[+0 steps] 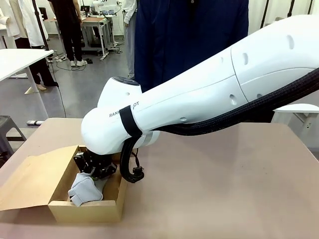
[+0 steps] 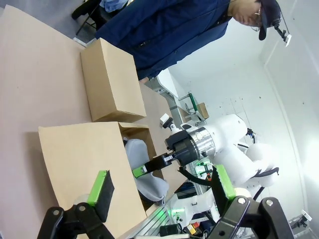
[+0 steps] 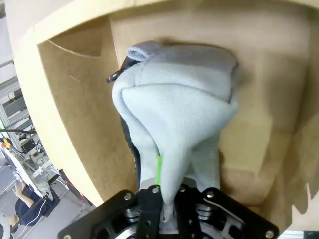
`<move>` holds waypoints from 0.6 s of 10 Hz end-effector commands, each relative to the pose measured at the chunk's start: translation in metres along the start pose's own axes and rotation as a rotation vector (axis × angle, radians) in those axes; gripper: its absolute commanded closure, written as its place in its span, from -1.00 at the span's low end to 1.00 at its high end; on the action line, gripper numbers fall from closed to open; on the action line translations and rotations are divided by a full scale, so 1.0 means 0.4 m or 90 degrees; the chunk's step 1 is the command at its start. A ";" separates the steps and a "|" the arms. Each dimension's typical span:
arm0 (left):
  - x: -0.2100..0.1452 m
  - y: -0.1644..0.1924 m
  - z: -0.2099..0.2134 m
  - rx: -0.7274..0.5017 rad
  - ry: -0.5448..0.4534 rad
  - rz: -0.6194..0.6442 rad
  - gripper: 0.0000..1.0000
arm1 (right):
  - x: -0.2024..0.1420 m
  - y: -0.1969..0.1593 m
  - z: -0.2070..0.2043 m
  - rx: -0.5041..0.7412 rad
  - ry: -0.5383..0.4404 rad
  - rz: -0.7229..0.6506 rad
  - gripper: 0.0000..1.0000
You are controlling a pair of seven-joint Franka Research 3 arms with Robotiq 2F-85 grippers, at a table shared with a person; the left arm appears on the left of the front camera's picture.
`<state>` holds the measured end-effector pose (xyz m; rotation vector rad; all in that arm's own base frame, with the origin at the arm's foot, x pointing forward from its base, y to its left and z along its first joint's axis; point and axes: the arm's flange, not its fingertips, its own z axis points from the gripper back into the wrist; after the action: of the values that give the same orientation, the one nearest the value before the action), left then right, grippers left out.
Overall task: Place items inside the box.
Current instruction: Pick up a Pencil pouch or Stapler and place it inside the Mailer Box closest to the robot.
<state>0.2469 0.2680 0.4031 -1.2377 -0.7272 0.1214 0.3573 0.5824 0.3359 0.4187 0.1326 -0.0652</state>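
The grey pouch (image 1: 85, 189) is held pinched between the fingers of the right gripper (image 1: 96, 168) inside the open cardboard box (image 1: 84, 211) on the table (image 1: 224, 174), while the left gripper (image 2: 162, 185) is seen spread wide, with nothing in it.

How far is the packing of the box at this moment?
Done: the box lies open, lid folded out. In hand: the right gripper is shut on the grey pouch, inside the box. Left: releasing it; the pouch hides much of the inside, so other contents are unclear. The left gripper is open, holding nothing.
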 end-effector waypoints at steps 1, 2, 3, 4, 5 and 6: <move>0.002 -0.002 -0.001 -0.015 -0.012 -0.015 -1.00 | -0.015 -0.020 -0.005 0.014 -0.044 -0.001 0.93; 0.002 -0.002 -0.001 -0.015 -0.012 -0.015 -1.00 | -0.015 -0.025 0.002 0.023 -0.052 0.001 0.93; 0.002 -0.002 -0.001 -0.015 -0.012 -0.015 -1.00 | -0.016 -0.028 0.011 0.042 -0.068 0.013 0.93; 0.002 -0.002 -0.001 -0.015 -0.012 -0.015 -1.00 | -0.017 -0.030 0.019 0.057 -0.075 0.026 0.93; 0.002 -0.002 -0.001 -0.015 -0.012 -0.015 -1.00 | -0.016 -0.032 0.018 0.058 -0.074 0.030 0.93; 0.002 -0.002 -0.001 -0.015 -0.012 -0.015 -1.00 | -0.017 -0.033 0.011 0.052 -0.073 0.030 0.93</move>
<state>0.2469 0.2680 0.4031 -1.2377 -0.7273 0.1214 0.3585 0.5768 0.3380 0.4980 0.0381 -0.0733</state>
